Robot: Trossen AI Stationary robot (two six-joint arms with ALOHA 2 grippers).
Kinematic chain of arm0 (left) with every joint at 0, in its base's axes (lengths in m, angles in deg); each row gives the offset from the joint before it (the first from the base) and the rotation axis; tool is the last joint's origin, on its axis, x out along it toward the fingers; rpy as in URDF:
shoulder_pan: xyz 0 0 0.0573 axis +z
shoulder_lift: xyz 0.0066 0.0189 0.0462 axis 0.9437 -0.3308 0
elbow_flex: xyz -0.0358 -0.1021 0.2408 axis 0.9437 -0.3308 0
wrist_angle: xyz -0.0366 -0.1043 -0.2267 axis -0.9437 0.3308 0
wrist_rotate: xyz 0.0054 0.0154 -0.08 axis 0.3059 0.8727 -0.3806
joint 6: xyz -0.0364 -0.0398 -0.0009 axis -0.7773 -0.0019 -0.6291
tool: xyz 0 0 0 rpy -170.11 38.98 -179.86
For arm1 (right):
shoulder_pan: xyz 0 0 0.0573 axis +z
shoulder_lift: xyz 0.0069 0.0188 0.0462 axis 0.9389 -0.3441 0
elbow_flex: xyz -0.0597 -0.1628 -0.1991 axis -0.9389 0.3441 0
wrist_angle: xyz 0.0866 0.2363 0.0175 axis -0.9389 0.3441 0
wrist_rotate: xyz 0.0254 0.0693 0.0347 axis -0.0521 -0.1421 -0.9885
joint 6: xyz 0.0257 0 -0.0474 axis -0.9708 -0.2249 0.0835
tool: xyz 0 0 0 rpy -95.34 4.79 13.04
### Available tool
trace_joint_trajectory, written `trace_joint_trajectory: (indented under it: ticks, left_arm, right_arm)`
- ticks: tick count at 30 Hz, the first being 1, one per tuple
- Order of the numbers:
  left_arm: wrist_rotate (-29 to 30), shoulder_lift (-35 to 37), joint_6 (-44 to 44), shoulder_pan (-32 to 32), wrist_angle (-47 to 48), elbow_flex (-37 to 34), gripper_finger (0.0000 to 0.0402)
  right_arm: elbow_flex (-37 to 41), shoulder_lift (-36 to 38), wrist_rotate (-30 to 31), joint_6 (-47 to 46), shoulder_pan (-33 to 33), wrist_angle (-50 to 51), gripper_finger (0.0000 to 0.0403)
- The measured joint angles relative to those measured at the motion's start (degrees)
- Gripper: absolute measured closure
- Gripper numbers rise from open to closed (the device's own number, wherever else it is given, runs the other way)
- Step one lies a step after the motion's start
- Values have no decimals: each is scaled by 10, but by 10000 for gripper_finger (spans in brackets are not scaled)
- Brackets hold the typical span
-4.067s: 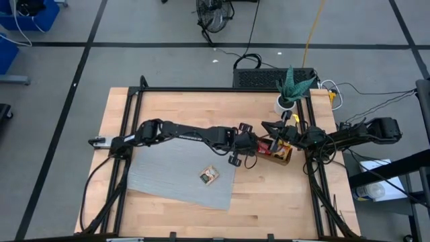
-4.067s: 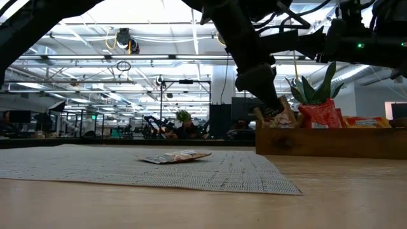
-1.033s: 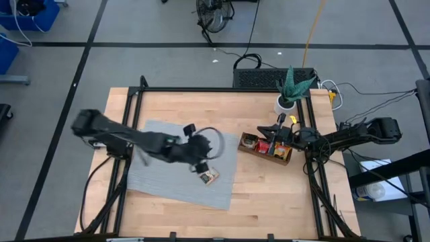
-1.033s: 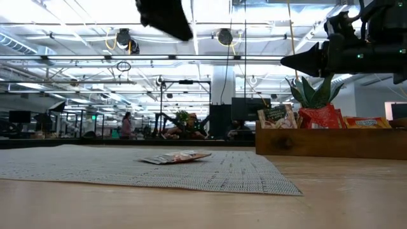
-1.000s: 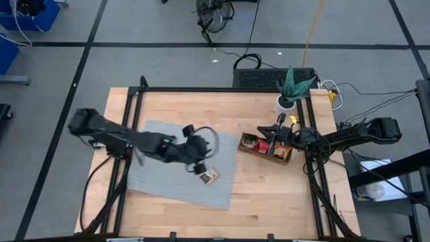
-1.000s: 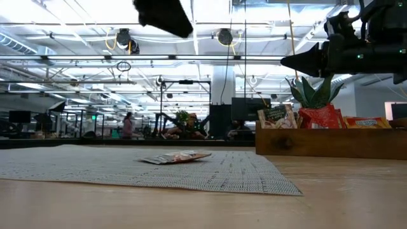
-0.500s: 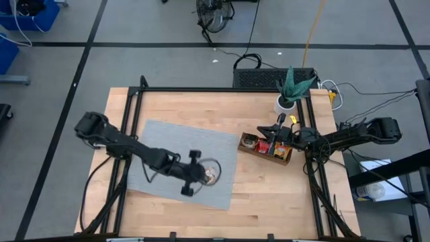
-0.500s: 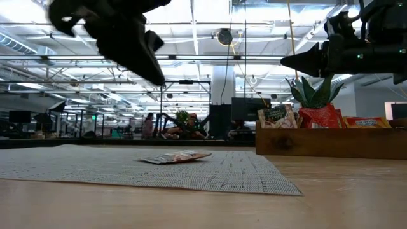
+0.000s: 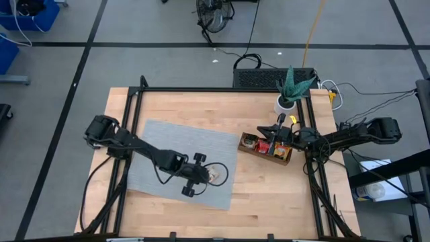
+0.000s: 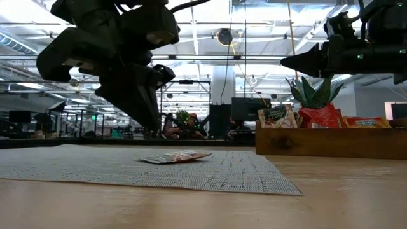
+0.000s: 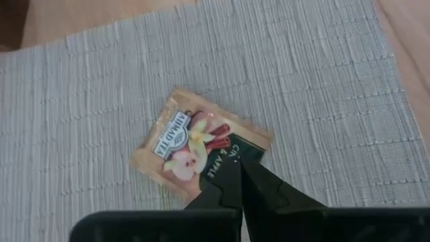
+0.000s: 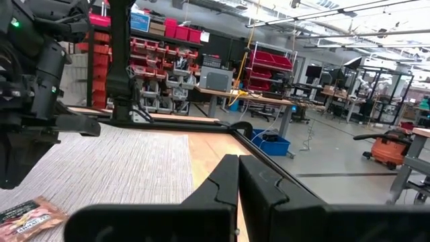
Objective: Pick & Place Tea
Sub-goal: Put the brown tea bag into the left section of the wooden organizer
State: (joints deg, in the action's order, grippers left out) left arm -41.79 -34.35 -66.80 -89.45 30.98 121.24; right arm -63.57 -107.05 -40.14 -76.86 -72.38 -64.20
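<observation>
A: Where were the cameras?
B: One looked straight down; one sat at table height, level with the grey mat (image 10: 191,170). Both wrist cameras looked past their fingers.
A: Shared?
B: The sachet (image 11: 200,145), at mat's 4 o'clock.

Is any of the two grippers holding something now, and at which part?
Nothing is held. The left gripper is shut and empty above the tea sachet on the grey mat. The right gripper is shut and empty over the wooden tray.

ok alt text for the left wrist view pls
A tea sachet printed with apple and cinnamon lies flat on a grey woven mat. The left pincer, shut, points at the sachet's near edge; bare wooden table shows past the mat.
</observation>
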Motion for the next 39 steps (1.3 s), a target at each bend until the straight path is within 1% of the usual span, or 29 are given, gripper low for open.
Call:
trace_joint_trajectory:
  ticks: [4,6,10,12,14,16,19,25,27,28,31,39]
  left_arm:
    - [-2,0,14,5,-14,0,399]
    - [-14,-2,26,11,-24,0,399]
    - [-41,-33,39,30,-60,0,399]
    - [-64,-48,53,40,-92,0,400]
    - [-84,-58,62,50,-104,0,399]
    - [-90,-67,71,59,-123,0,400]
    - [-93,-68,73,73,-128,0,400]
    - [-68,-67,46,101,-132,0,400]
    - [-75,-67,25,109,-123,0,399]
    - [-87,-67,21,113,-112,0,399]
    - [-107,-67,45,110,-97,0,400]
    - [-114,-67,108,89,-106,0,400]
  right_arm:
    - [0,0,0,1,0,0,403]
    - [0,0,0,1,0,0,403]
    - [0,0,0,1,0,0,403]
    - [0,0,0,1,0,0,403]
    - [0,0,0,1,0,-2,403]
    - [0,0,0,1,0,0,403]
    - [0,0,0,0,0,0,403]
    - [0,0,0,1,0,0,403]
    - [0,0,0,1,0,0,403]
    - [0,0,0,1,0,0,403]
    - [0,0,0,1,0,0,403]
    - [0,0,0,2,0,0,403]
